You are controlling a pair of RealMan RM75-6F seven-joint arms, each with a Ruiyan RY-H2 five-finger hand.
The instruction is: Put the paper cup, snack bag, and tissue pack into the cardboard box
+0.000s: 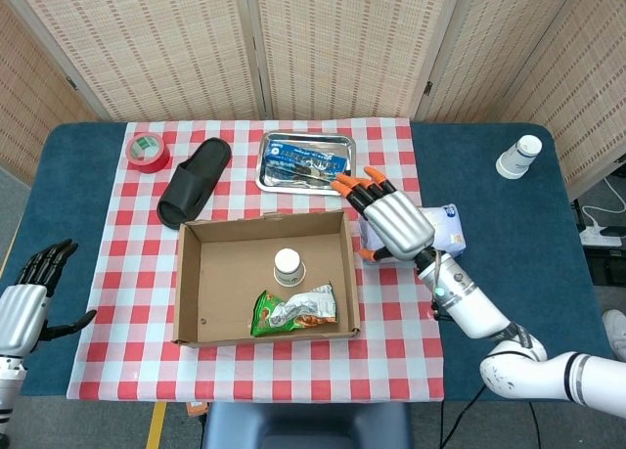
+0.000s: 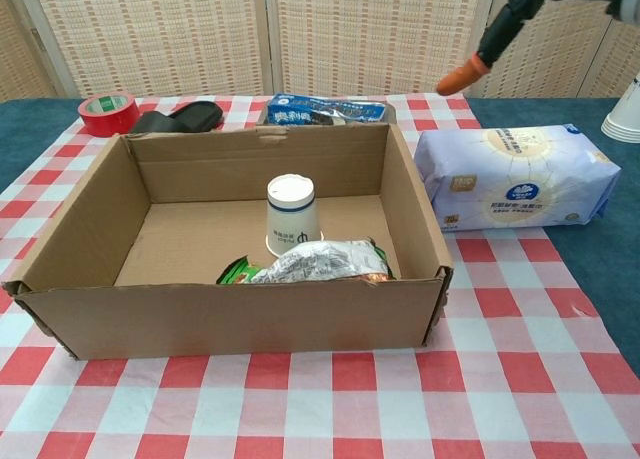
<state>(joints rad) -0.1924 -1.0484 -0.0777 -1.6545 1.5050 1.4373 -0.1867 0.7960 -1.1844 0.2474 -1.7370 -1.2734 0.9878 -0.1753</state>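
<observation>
The cardboard box (image 1: 191,292) (image 2: 90,219) sits open on the checked cloth. Inside it a white paper cup (image 1: 288,266) (image 2: 292,216) stands upside down. The green snack bag (image 1: 293,310) (image 2: 315,264) lies just in front of the cup, against the near wall. The tissue pack (image 1: 447,226) (image 2: 515,177) lies on the cloth right of the box. My right hand (image 1: 388,218) (image 2: 500,24) hovers open above the tissue pack, orange-tipped fingers spread, holding nothing. My left hand (image 1: 29,297) hangs open off the table's left edge.
Behind the box are a black slipper (image 1: 194,180), a red tape roll (image 1: 148,151) (image 2: 107,112) and a metal tray (image 1: 305,162) holding a blue packet (image 2: 320,110). A stack of white cups (image 1: 517,157) (image 2: 625,114) stands at the far right.
</observation>
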